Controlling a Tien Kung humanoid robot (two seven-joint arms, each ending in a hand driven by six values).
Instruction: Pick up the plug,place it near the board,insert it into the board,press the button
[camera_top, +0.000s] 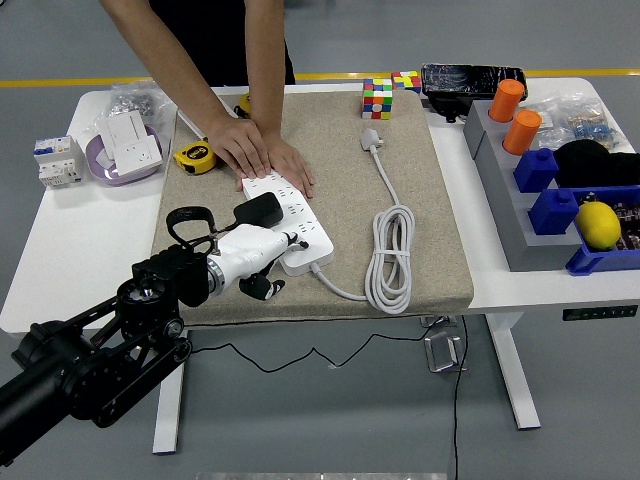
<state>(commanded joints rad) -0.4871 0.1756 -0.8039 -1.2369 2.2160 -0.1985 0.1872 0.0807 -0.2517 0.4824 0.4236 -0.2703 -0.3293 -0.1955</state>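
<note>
A: Light is bright, even, from overhead; the white table (60, 260) shows no glare.

B: Shadows are soft: a faint one lies just under the left hand's (250, 255) fingers (262, 287). Focus is sharp throughout, edges hardly bent.

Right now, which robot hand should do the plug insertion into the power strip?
Left. The left robot hand is already at the near end of the white power strip, with the black plug at its fingers, touching the strip. The right arm is not in view. A person's hands steady the strip's far end.
</note>
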